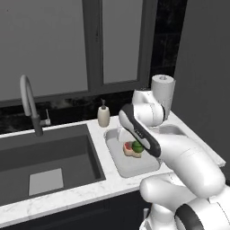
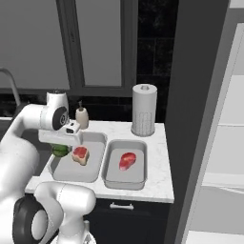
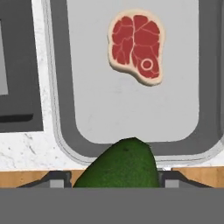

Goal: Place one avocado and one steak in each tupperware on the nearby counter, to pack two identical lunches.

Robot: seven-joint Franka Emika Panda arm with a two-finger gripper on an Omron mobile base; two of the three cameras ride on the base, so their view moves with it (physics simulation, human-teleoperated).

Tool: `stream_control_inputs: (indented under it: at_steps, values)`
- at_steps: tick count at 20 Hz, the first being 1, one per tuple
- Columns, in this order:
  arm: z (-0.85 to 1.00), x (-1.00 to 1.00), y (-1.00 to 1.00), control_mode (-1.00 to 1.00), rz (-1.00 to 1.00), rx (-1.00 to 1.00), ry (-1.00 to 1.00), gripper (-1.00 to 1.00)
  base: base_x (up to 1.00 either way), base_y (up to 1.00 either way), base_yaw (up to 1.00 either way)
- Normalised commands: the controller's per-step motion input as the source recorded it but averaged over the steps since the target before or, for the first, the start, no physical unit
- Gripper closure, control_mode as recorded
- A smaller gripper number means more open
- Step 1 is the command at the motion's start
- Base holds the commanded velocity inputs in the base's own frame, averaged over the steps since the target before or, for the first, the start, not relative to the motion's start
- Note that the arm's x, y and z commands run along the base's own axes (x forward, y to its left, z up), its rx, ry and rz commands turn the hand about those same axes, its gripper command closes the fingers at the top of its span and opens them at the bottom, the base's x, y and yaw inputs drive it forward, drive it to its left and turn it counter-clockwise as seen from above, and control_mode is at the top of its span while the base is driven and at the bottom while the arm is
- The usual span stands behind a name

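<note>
Pincer: my gripper (image 3: 116, 181) stands about half open, its two dark tips pressed on either side of an avocado (image 3: 119, 167), which I hold.
Avocado: dark green, its pointed end reaching just over the near rim of the left tupperware (image 3: 61, 109); in the right base view it peeps out green (image 2: 59, 150) under my hand, at that tray's left edge.
Left tupperware: shallow, light grey, rounded corners, raised rim; a steak (image 3: 136, 46) lies near its middle, red with a pale fat border and a small round bone.
Open room in it: the near end of the tray floor is bare, from the steak down to the rim under the avocado.
Right tupperware (image 2: 140, 164): just beside the first, their long rims nearly touching; a second steak (image 2: 127, 160) lies near its middle, with bare floor all round it.
Counter (image 2: 159, 157): white marble, a narrow strip showing round the trays; its front edge runs close below both.
Sink (image 1: 49, 157): a dark basin left of the trays, a thin band of counter between.
Behind the trays: a soap bottle (image 2: 82, 117) and a paper towel roll (image 2: 144, 109) stand upright against the dark wall.
Right side: a tall dark panel (image 2: 195, 95) closes the counter's end.
</note>
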Motion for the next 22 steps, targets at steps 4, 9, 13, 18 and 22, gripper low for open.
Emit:
stream_control_inputs:
  at_steps: [4, 9, 13, 18, 22]
  values:
    - [-0.56, 0.58, 0.03, -1.0, 0.04, 0.0, 0.05, 1.0, 0.0, 0.0, 0.0]
    - [-0.47, 0.35, 0.12, -1.0, 0.02, 0.0, 0.0, 1.0, 0.0, 0.0, 0.0]
    - [-0.54, 0.1, 0.18, -1.0, 0.03, 0.0, 0.0, 1.0, 0.0, 0.0, 0.0]
    - [-0.36, 0.37, 0.1, -1.0, 0.0, 0.0, -0.01, 1.0, 0.0, 0.0, 0.0]
    - [-0.27, 0.41, 0.18, -1.0, 0.0, 0.0, -0.03, -1.0, 0.0, 0.0, 0.0]
